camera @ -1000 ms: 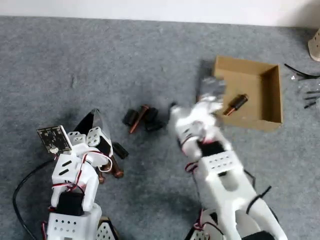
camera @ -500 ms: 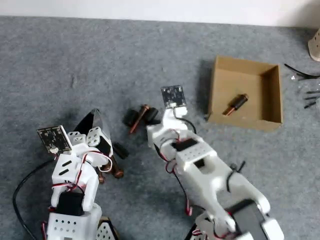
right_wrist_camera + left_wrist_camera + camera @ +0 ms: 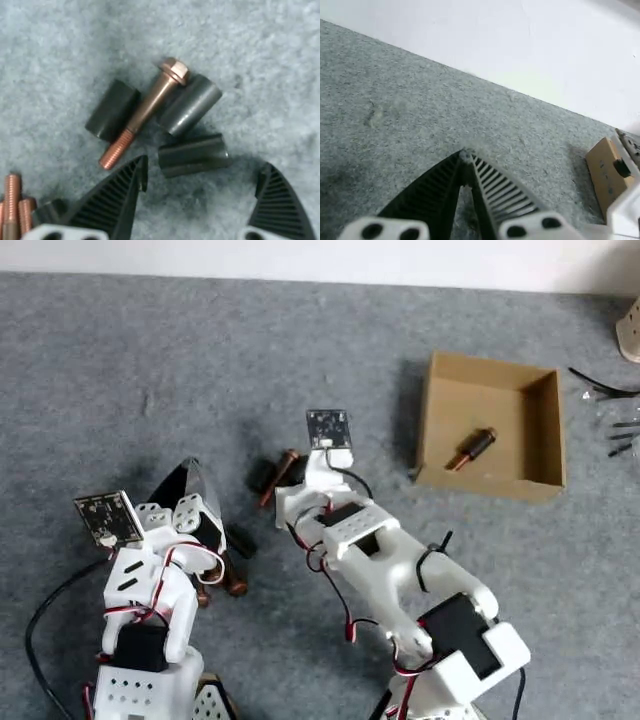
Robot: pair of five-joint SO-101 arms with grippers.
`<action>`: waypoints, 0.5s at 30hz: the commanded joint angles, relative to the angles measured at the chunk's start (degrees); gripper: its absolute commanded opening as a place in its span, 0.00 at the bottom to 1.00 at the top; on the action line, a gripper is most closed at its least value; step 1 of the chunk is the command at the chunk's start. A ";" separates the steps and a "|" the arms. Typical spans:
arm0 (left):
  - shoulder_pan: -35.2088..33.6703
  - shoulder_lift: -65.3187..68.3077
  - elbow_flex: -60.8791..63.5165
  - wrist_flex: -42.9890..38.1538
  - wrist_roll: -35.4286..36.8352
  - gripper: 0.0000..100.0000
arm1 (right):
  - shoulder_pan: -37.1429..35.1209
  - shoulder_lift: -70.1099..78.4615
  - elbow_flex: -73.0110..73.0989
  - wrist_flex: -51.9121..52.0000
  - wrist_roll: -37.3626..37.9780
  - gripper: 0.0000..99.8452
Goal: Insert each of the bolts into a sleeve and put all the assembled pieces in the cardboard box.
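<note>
A copper bolt (image 3: 145,111) lies on the grey carpet among three dark sleeves (image 3: 112,109) (image 3: 190,105) (image 3: 194,154). My right gripper (image 3: 204,171) hangs open just above them, one sleeve lying between its fingertips. From above, this gripper (image 3: 291,486) sits over the same bolt (image 3: 279,473) and a sleeve (image 3: 262,475). The cardboard box (image 3: 538,430) at the right holds one assembled piece (image 3: 471,448). My left gripper (image 3: 465,156) is shut and empty, at the near left (image 3: 191,472). More bolts (image 3: 227,576) and a sleeve (image 3: 240,540) lie beside it.
Black cables (image 3: 606,390) and small screws (image 3: 622,436) lie at the right edge past the box. A pale wall (image 3: 520,55) runs along the back. Open carpet (image 3: 200,360) stretches across the far left.
The right arm has swung left from the cardboard box to above the loose bolt and sleeves. The left arm has kept still.
</note>
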 commanded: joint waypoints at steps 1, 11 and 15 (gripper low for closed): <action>0.84 -0.48 1.10 0.00 -0.18 0.01 | -1.01 0.75 -1.19 -1.80 -0.62 0.30; 0.75 -0.48 1.10 0.00 -0.18 0.01 | 1.27 0.84 -1.10 -1.71 -0.62 0.13; 0.75 -0.48 1.10 0.00 -0.18 0.01 | 4.09 0.84 -0.84 -1.71 -0.26 0.05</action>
